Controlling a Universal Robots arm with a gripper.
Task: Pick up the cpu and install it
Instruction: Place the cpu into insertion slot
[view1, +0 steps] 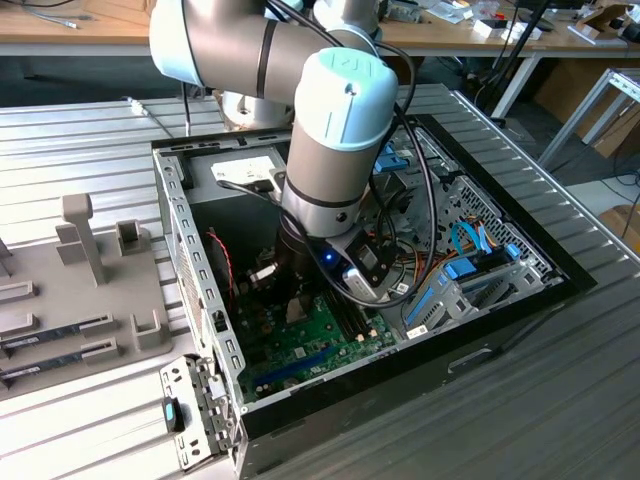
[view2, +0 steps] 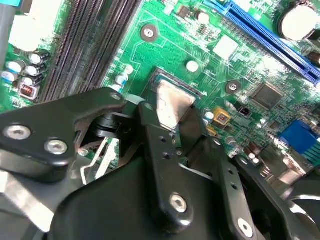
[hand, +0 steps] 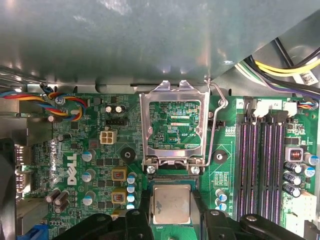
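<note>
Within gripper (hand: 171, 199), cpu (hand: 171, 206) at socket (hand: 170, 178).

Looks like a workshop or lab for robots and computers. Long wooden benches (view1: 90, 30) at the back, with wires and small bits lying on top. In front, a ribbed metal table (view1: 80, 130) with an open computer box (view1: 195, 270) on it, lid off, green board (view1: 300, 345) and coloured wires (view1: 468, 240) inside. A big grey and pale blue robot arm (view1: 340, 110) standing on the table. Beside the box, a grey tray (view1: 50, 280) with slots for parts
</note>
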